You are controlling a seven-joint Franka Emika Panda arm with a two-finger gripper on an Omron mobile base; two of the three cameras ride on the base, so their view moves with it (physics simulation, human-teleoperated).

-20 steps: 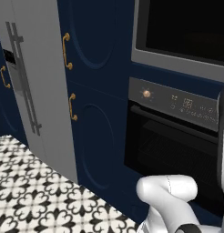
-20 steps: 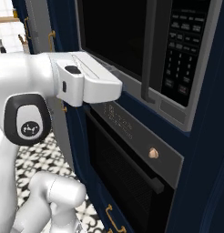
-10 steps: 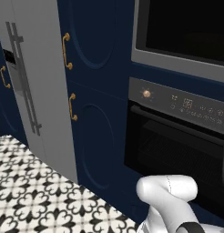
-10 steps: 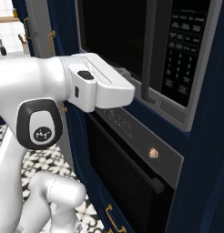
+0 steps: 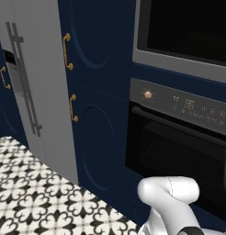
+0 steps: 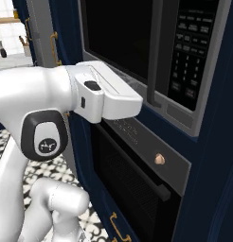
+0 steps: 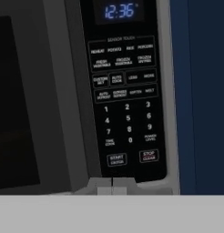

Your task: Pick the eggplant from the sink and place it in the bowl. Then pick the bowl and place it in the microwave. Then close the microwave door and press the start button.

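Note:
The microwave [image 6: 151, 52] sits in navy cabinetry with its door [image 6: 116, 38] shut; the grey frame and black glass also show in the left base view [image 5: 188, 27]. In the hand view the door [image 7: 22, 109] is on the left and the black keypad on the right, with the start button [image 7: 117, 159] low on it. My gripper [image 7: 112, 184] is shut and holds nothing, its tips just below the start button and a short way from the panel. The eggplant, the bowl and the sink are out of view.
A black oven [image 5: 179, 151] with a brass knob [image 6: 159, 159] sits under the microwave. A stop button [image 7: 149, 156] lies right of start. A grey fridge [image 5: 32, 82] and navy cabinet doors [image 5: 96, 92] stand to the left, above a patterned floor [image 5: 36, 202].
In the right base view my hand has moved right and forward, closer to the microwave's keypad. The gripper has stayed shut. The base has not moved.

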